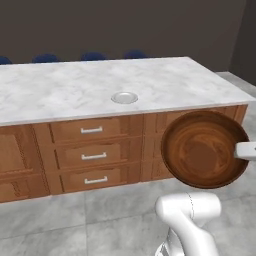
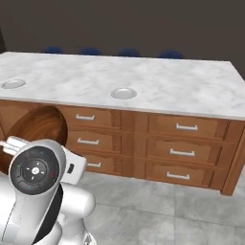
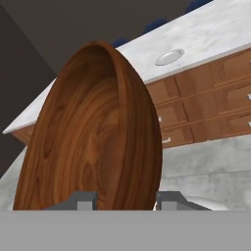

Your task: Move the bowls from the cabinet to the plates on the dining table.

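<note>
Marble-topped island counter ahead, wooden bowl carried on edge toward a plate.

Dark walls close the top of each frame behind the long white-veined counter with its brown drawer fronts. The end effector is clamped on the rim of the dark brown wooden bowl, one finger on either side of the wall, so the bowl stands tilted on edge off the counter, at lower right of the left base view. The nearest plate lies up and left of the bowl in that frame, flat near the counter's front edge, well apart from it. The right base view adds a second plate at far left; the hand view shows the grip itself.
</note>
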### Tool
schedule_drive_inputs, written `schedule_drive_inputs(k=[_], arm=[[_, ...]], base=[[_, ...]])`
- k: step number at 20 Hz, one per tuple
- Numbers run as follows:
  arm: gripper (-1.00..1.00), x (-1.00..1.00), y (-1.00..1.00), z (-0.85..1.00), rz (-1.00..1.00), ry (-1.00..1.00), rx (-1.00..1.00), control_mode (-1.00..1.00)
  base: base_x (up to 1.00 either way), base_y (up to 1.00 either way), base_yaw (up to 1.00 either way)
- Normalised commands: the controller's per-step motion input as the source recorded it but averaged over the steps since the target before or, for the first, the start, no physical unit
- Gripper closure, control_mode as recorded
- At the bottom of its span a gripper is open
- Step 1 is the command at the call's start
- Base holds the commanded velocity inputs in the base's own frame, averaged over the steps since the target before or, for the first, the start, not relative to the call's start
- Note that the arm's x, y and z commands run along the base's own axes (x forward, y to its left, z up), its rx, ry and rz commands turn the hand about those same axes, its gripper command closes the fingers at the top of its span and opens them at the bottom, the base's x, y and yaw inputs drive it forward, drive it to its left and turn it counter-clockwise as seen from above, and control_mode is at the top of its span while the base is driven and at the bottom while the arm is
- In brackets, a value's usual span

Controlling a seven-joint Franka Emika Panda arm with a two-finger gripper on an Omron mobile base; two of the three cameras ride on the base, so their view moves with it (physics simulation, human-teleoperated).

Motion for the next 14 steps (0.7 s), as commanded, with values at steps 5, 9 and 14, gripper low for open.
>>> schedule_drive_inputs(k=[5,9,14], arm=[[1.00,0.00,0.00,0.00,0.00,0.00,0.00,1.00],[1.00,0.00,0.00,0.00,0.00,0.00,0.00,1.00],[1.00,0.00,0.00,0.00,0.00,0.00,0.00,1.00]], base=[[0.16,-0.38,0.00],[0.06,-0.09,0.01],[0.22,0.00,0.00]])
